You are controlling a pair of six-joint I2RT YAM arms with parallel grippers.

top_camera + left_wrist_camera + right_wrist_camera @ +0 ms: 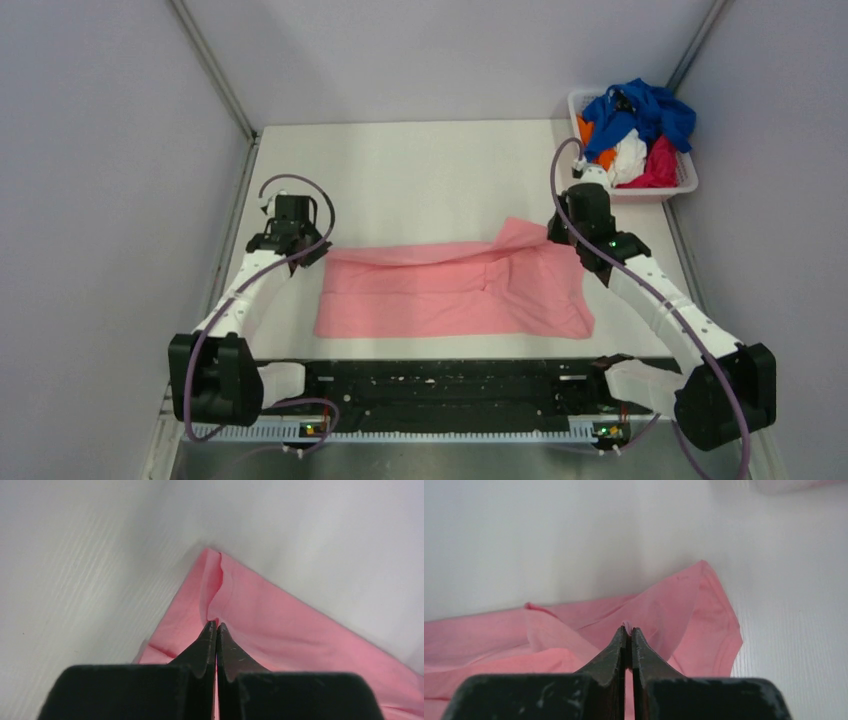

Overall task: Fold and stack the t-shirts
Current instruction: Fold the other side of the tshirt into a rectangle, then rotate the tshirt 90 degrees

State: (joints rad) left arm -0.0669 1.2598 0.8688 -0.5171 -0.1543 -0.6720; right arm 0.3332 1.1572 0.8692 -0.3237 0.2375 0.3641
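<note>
The salmon-pink t-shirt [450, 290] lies partly folded across the middle of the white table. My left gripper [305, 250] is shut on its far left corner; in the left wrist view the cloth [280, 620] puckers at the closed tips of the left gripper [216, 625]. My right gripper [572, 240] is shut on the far right edge, where a fold rises. In the right wrist view a bit of the pink shirt [684, 605] shows between the closed tips of the right gripper [628, 628]. Royal blue [640, 110], orange [603, 155], white [628, 155] and magenta [660, 165] shirts sit in a heap.
The heap fills a white lattice basket [640, 193] at the far right corner of the table [420, 170]. Grey walls stand close on the left, far and right sides. The arm bases and a black rail run along the near edge.
</note>
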